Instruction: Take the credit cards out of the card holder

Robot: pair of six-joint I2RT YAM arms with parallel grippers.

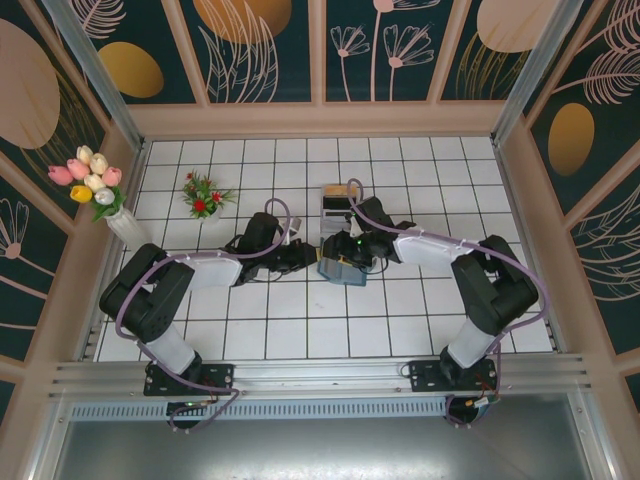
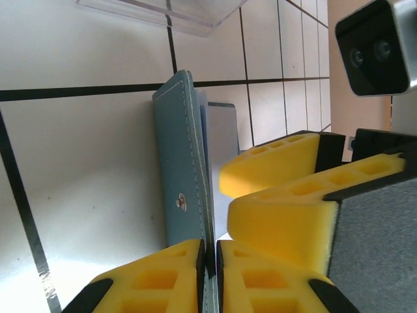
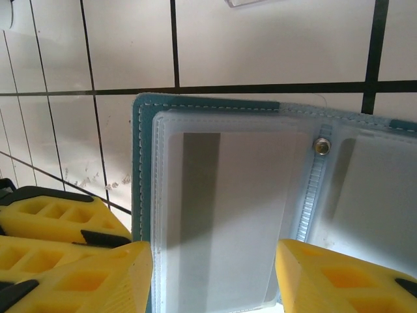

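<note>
Card holder (image 3: 215, 195) open, cards still sleeved (some already out). Left tool (image 2: 210, 274) clamped on its cover edge; right tool (image 3: 212, 274) straddles a sleeve, contact unclear.
</note>
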